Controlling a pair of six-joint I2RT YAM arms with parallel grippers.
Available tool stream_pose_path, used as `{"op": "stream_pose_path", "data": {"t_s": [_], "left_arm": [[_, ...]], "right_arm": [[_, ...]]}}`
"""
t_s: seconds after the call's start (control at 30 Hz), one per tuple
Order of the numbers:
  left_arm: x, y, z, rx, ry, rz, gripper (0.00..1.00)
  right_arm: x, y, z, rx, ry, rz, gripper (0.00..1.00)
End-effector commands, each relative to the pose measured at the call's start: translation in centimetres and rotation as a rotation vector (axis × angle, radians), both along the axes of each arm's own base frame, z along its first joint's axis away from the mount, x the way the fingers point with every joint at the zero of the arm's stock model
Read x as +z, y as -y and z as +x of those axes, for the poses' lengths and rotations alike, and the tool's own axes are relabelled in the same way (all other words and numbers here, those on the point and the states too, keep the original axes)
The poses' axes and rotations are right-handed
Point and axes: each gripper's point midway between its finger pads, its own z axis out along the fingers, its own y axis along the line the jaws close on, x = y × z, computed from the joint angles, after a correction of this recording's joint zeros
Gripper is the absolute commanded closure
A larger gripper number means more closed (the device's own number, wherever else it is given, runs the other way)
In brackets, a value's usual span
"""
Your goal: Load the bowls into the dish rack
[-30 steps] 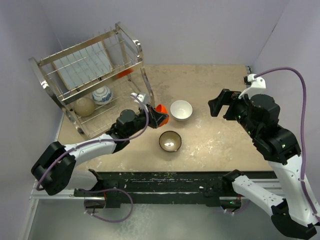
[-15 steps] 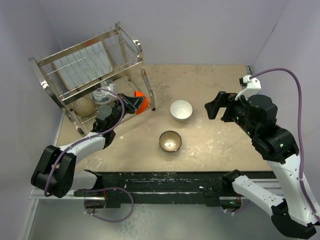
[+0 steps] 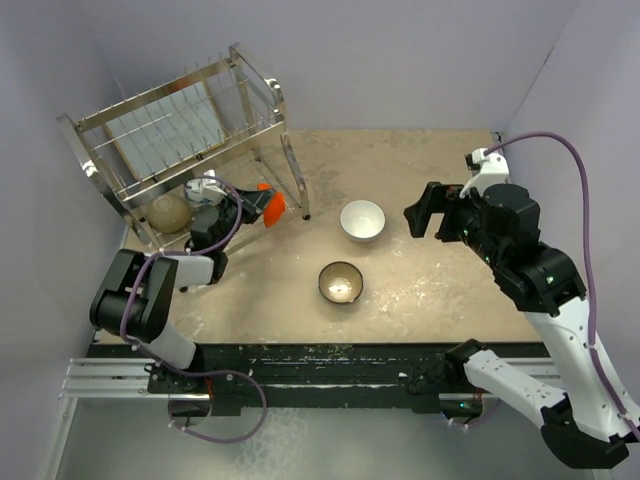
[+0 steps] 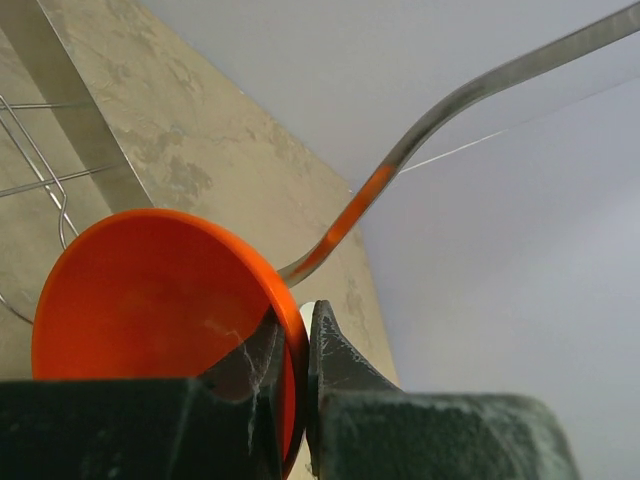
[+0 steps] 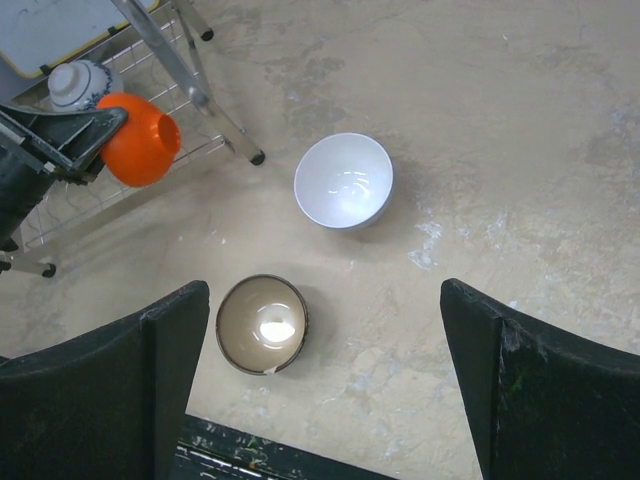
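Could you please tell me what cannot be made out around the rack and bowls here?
Blue-and-white bowl: top view, mostly behind the left arm and rack wires.
Beige bowl: top view, crossed by dish rack bars; its seating is unclear.
Orange bowl: left wrist view, lower rim hidden by the left hand.

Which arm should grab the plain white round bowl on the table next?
Right. The right gripper is open near the plain white round bowl; the left gripper is shut on the orange-red bowl at the metal wire dish rack.
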Motion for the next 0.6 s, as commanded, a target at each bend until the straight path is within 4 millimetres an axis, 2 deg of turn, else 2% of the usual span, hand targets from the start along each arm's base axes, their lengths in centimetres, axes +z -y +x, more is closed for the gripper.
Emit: {"op": "stream_pose_path", "data": {"t_s": [0.0,0.3,0.57], "left_arm": [[5.8,0.0,0.5,-0.022,0.212,-0.107,1.0],[5.7,-1.5,4.3,-0.002,0.222,-0.201,1.0],[5.1,-2.6,8.2,0.033,0.192,-0.214,1.0]], "right_arm": [[0.4,0.0,0.9,-0.004,0.044,-0.011,0.01],[-0.3,0.0,1.5,-0.012,0.028,-0.033,0.01],[-1.3,-0.2,2.2,-0.018,0.009,-0.052,0.01]]}}
